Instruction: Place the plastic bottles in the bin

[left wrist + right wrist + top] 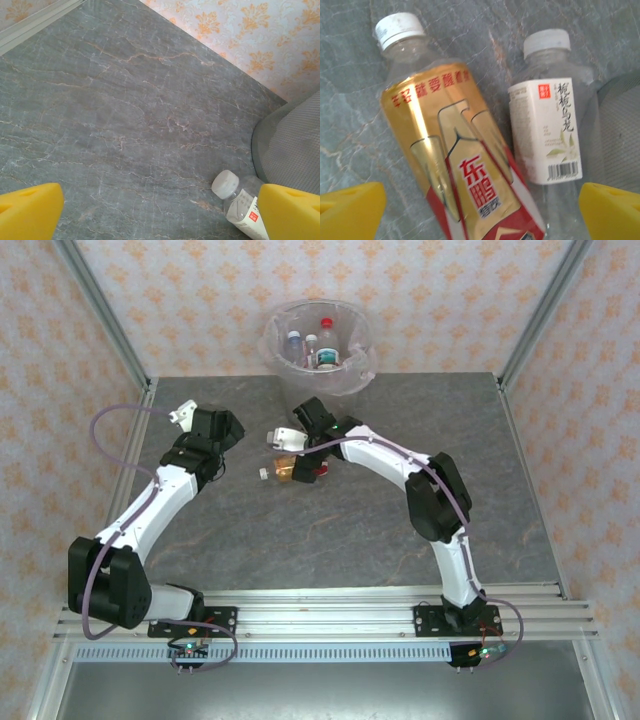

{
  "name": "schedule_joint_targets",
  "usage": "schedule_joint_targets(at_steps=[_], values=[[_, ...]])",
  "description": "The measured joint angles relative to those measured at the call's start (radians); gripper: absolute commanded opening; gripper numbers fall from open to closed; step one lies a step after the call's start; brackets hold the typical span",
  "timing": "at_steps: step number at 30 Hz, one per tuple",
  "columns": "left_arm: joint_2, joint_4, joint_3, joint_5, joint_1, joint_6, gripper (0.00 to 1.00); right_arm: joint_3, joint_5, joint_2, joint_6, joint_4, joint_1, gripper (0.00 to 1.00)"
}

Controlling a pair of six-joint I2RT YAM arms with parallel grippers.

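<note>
The grey table (300, 540) carries a gold-labelled bottle (460, 165) beside a white-labelled bottle (552, 120), and the bin (318, 345) at its far edge.

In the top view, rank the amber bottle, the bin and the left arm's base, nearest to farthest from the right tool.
1. Amber bottle, mid-table, right by the right tool.
2. Bin, at the far edge.
3. Left arm's base, near-left corner.

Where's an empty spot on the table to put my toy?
The table is bare between the left arm and right arm, and in the far right corner. It's crowded around the bottles before the bin.
</note>
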Motion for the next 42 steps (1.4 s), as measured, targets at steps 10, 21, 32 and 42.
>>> schedule_joint_targets(at_steps=[10,21,32,42], values=[[0.015,-0.01,0.0,0.022,0.027,0.0,1.0,0.029,0.024,0.103,-0.034,-0.079,0.024,0.97],[0.051,-0.01,0.0,0.051,0.032,0.0,1.0,-0.064,0.04,0.094,-0.014,-0.047,0.06,0.8],[0.052,-0.01,0.0,0.053,0.032,0.0,1.0,-0.084,0.048,0.081,0.029,-0.029,0.069,0.59],[0.066,-0.011,0.0,0.068,0.032,0.0,1.0,-0.227,0.079,-0.015,0.061,0.066,0.072,0.44]])
